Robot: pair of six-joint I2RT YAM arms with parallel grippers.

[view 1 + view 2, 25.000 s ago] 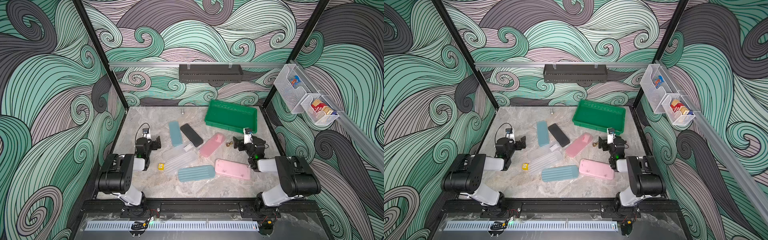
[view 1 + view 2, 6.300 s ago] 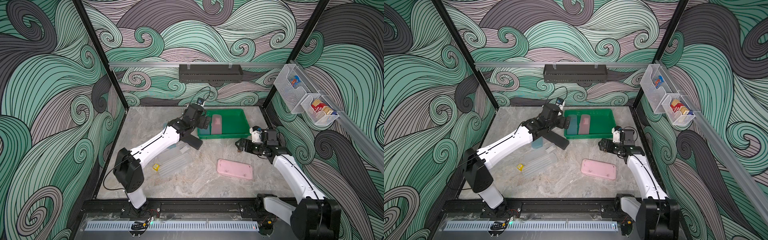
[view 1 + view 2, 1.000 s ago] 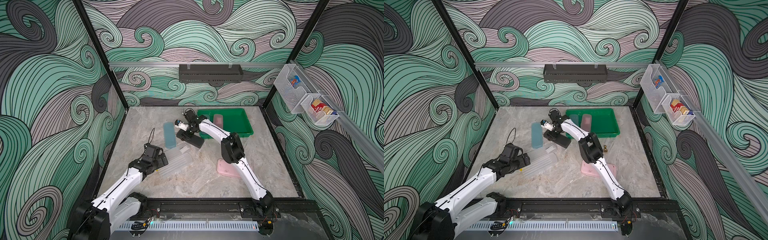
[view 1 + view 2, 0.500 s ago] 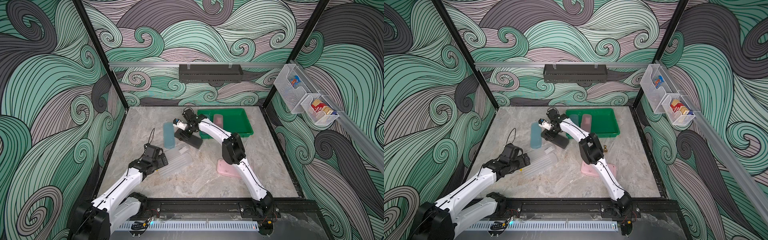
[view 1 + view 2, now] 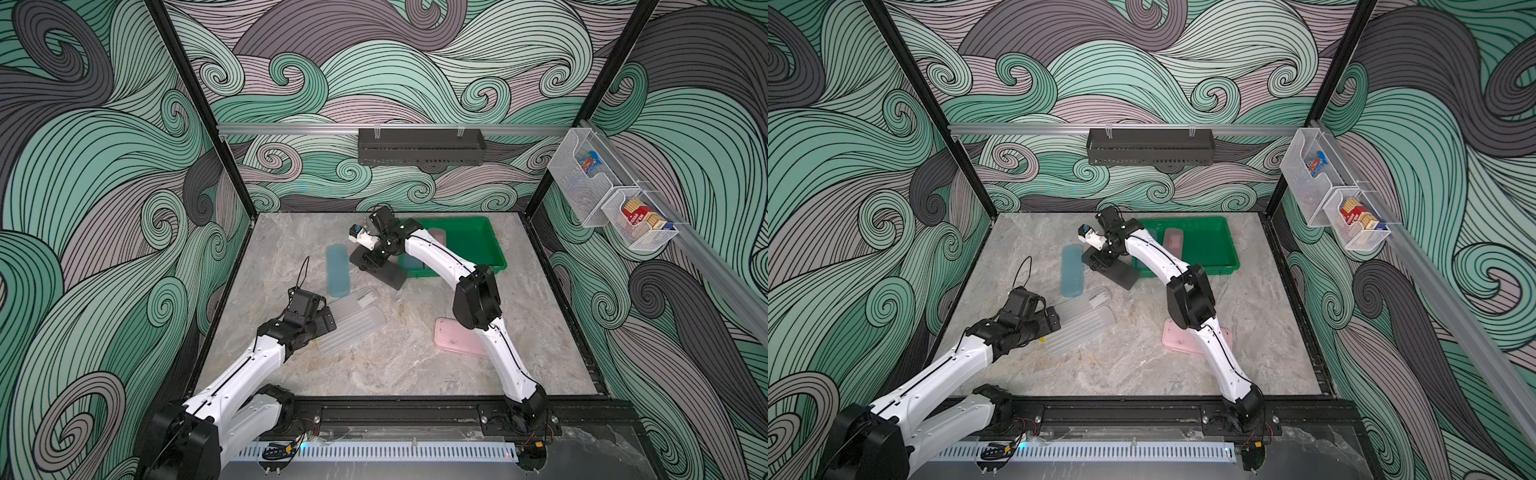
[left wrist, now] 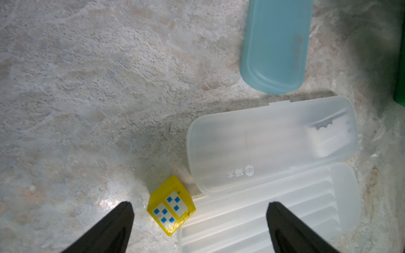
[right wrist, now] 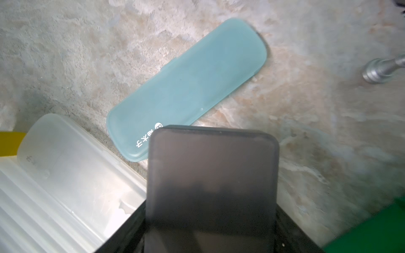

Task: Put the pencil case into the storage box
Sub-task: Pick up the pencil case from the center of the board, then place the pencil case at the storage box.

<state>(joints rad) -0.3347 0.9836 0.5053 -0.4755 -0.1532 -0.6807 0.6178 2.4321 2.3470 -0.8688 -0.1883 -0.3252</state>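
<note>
My right gripper [image 5: 371, 261] is shut on one end of a dark grey pencil case [image 5: 384, 272] [image 7: 211, 186], just left of the green storage box [image 5: 473, 245] [image 5: 1208, 245]. The case slants down toward the table. A pink case [image 5: 1173, 241] and a teal one [image 5: 411, 262] lie inside the box. My left gripper [image 6: 200, 208] [image 5: 325, 324] hangs open over the near left of the table, above the edge of an open clear pencil case [image 6: 271, 142] [image 5: 353, 320].
A blue case [image 5: 337, 270] [image 7: 186, 87] lies flat left of the dark one. A pink case [image 5: 455, 343] lies near the right arm's elbow. A yellow cube [image 6: 171, 206] sits between my left fingers. A small metal piece [image 7: 377, 72] rests on the marble.
My right gripper has drawn the dark case slightly left and up. The left arm has stayed where it was, still open.
</note>
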